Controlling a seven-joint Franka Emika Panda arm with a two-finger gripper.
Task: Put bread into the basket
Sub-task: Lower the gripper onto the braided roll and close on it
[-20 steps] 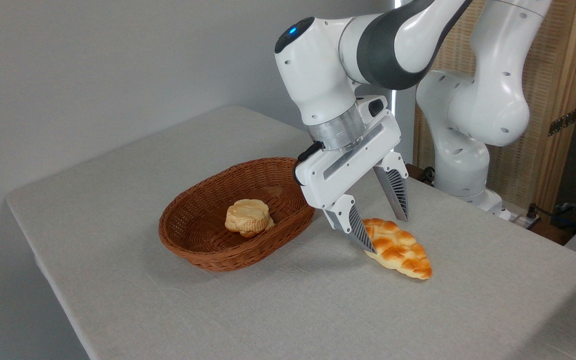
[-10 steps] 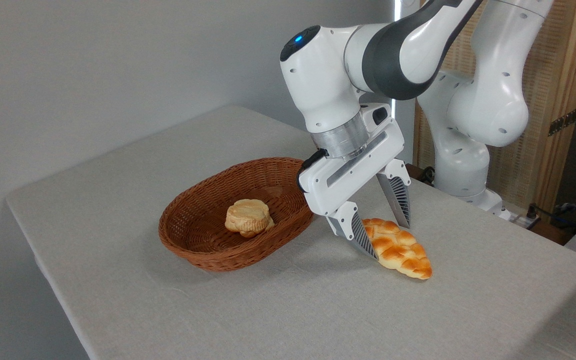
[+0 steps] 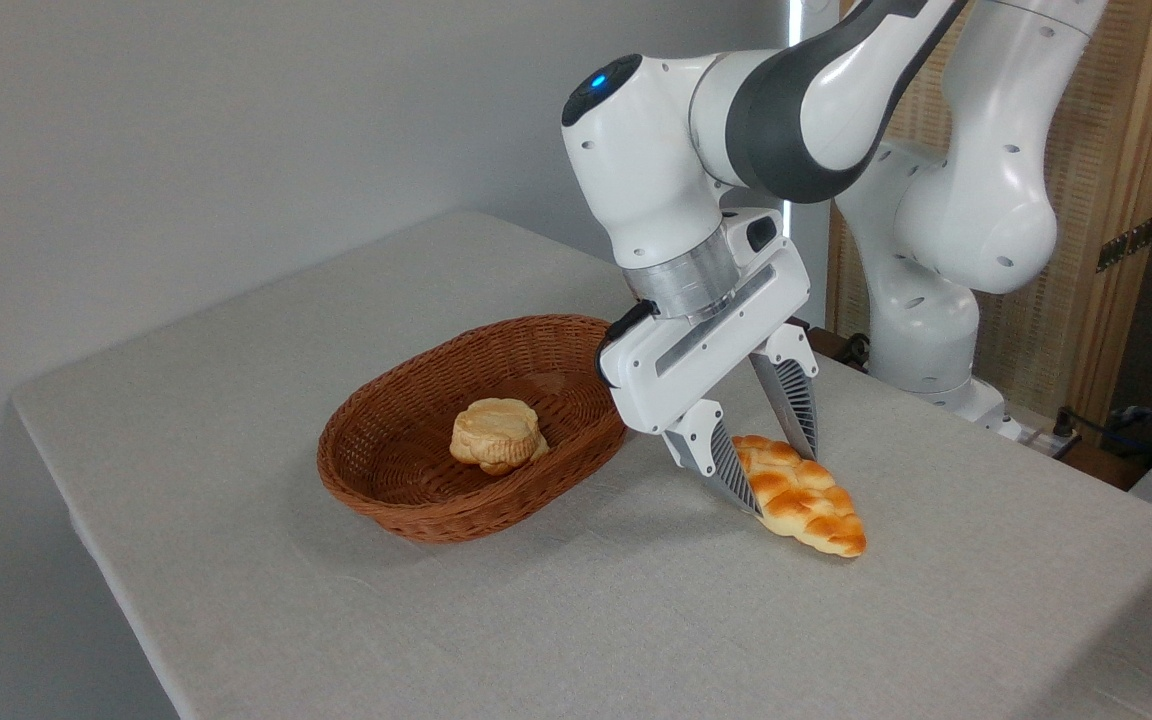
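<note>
A robot lab: a white arm (image 3: 896, 200) bolted beside a cloth-covered tabletop (image 3: 536, 600), bare grey wall (image 3: 186, 130), cables (image 3: 1096, 425) far right.

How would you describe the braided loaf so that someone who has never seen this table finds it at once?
Start at the wicker basket on the grey table, then look to its right, under the white arm's gripper. The loaf lies on the cloth there, between the gripper's fingers. It is long, braided, golden-orange with pointed ends, unlike the small pale round bun inside the basket.

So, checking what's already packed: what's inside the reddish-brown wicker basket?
One small pale round bun lies in the oval reddish-brown wicker basket. The near wall hides a strip of floor.
</note>
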